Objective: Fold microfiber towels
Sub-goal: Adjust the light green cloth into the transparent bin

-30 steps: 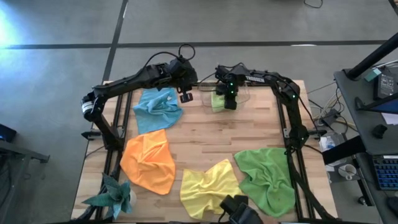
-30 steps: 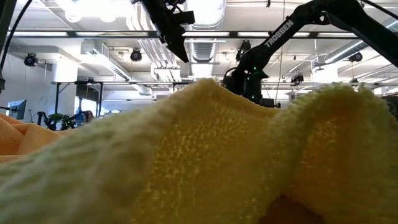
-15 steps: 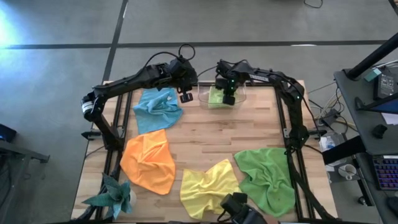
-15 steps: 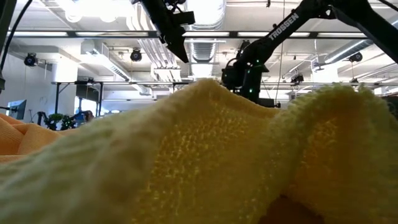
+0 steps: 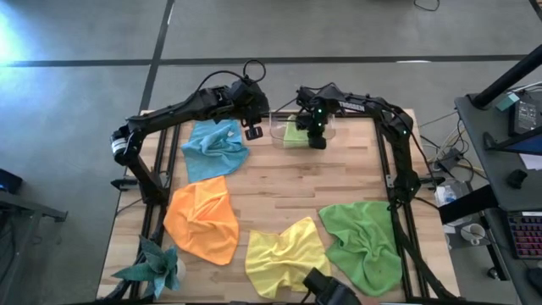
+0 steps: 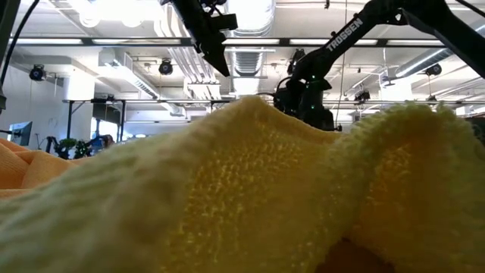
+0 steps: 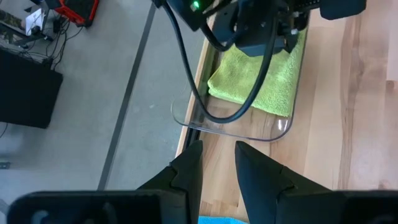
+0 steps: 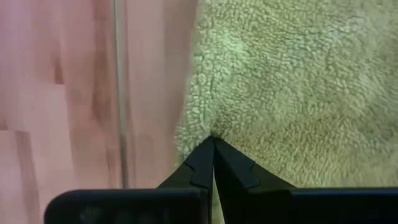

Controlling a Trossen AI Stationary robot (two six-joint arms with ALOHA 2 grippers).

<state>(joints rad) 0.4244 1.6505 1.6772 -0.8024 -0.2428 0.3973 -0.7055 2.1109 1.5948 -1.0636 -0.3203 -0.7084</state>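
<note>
A folded lime green towel [image 5: 293, 134] lies in a clear tray [image 7: 217, 127] at the table's far edge. My right gripper [image 8: 213, 143] is shut and points steeply down at the towel's edge. My left gripper [image 7: 217, 165] hangs open and empty above the far right corner of the blue towel [image 5: 216, 148], left of the tray. The orange towel [image 5: 201, 216], the yellow towel [image 5: 284, 254] and the darker green towel [image 5: 364, 241] lie spread and rumpled on the table. My right gripper has its shut fingertips [image 8: 205, 158] at the lime green towel's edge [image 8: 193, 134], beside the tray's wall, coming from above and slanting down. Whether any cloth sits between the tips I cannot tell. The towel lies flat in the tray.
A teal spiky ornament [image 5: 157, 267] sits at the near left corner. Bare wood [image 5: 296, 186] shows in the middle of the table. In the low view the yellow towel [image 6: 227, 189] fills the foreground and hides the tabletop.
My right gripper has tipped and rolled a little at the wrist over the lime green towel, staying shut and in about the same place. The towel stays in the tray.
</note>
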